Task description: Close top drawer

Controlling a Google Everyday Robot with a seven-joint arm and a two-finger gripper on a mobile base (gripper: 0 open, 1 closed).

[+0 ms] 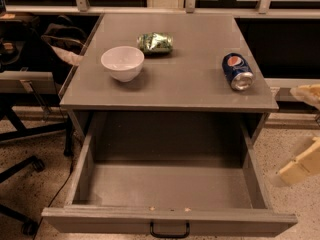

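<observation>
The top drawer is pulled far out of the grey cabinet, toward the camera. Its deep box interior holds nothing. A small black loop handle sits at the centre of its front, at the bottom edge of the view. My gripper is at the right edge, beside the drawer's right wall and apart from it. Its two cream fingers stand wide apart, so it is open and holds nothing. The lower drawers are out of view.
On the cabinet top stand a white bowl, a green crumpled can and a blue soda can lying on its side. Office chair legs and a cable are at the left on the speckled floor.
</observation>
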